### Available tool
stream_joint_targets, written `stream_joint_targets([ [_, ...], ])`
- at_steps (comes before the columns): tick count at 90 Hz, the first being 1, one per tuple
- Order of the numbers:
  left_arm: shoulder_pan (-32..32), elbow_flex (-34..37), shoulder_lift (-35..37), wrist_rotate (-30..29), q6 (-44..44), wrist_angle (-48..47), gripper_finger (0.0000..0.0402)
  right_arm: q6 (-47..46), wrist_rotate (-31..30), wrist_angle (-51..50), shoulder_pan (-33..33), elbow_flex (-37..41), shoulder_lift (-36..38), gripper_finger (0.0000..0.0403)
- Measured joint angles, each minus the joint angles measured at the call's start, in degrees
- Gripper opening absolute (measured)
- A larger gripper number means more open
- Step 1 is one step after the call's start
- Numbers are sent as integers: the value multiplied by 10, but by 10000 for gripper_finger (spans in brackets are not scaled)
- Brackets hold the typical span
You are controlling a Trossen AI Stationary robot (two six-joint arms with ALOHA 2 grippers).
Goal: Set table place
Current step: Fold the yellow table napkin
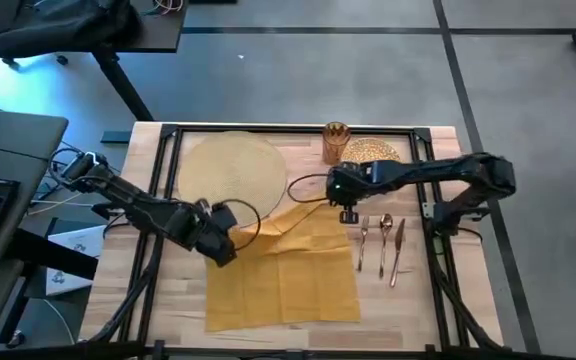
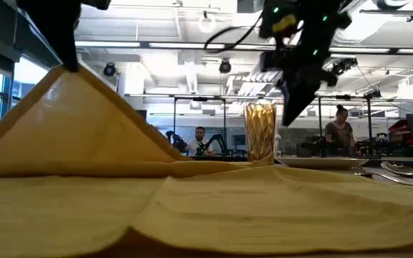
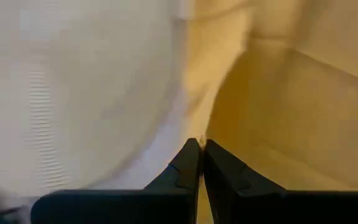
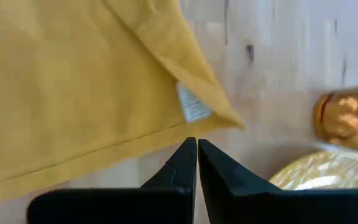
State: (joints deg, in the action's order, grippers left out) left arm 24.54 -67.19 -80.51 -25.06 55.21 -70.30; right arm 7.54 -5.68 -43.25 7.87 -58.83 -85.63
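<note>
The yellow napkin [image 1: 288, 270] lies spread on the table [image 1: 418, 300], with its left far part raised into a peak [image 2: 74, 75]. My left gripper [image 1: 224, 250] is shut on that peak. The round woven place mat [image 1: 230, 165] lies flat at the table's far left, beside the napkin. My right gripper [image 1: 348, 214] hangs shut above the bare wood, just past the napkin's far right corner [image 4: 194, 102] with its white label, and touches nothing. My left gripper pinches the napkin's left far part [image 3: 199, 186] between its two shut fingers, coming from above. Whether it has an edge or a fold, I cannot tell. That part is lifted into a tent [image 2: 84, 122]; the rest of the napkin lies on the table.
A gold ribbed glass [image 1: 336, 142] and a gold patterned plate [image 1: 372, 152] stand at the far edge, right of the mat. A fork, a spoon and a knife [image 1: 380, 240] lie right of the napkin. People stand in the room behind.
</note>
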Motion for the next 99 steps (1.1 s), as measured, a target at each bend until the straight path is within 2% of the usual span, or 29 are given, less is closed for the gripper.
stream_joint_targets([
  [12,-18,-3,0,-2,-36,-6,0,41,12,14,1,0,3,0],
  [31,-21,-4,0,14,-43,10,0,124,3,93,37,0,-77,10],
  [40,-20,-4,0,21,-43,11,0,145,14,105,48,0,-106,45],
  [54,-20,-4,0,20,-34,13,0,159,12,129,49,0,-128,124],
  [68,-20,-4,-1,18,-32,16,0,198,-33,146,47,0,-142,172],
  [81,-20,-4,-1,18,-28,16,0,243,-31,151,60,0,-168,165],
  [99,-20,-4,-1,18,-13,16,0,246,-28,154,71,0,-189,103],
])
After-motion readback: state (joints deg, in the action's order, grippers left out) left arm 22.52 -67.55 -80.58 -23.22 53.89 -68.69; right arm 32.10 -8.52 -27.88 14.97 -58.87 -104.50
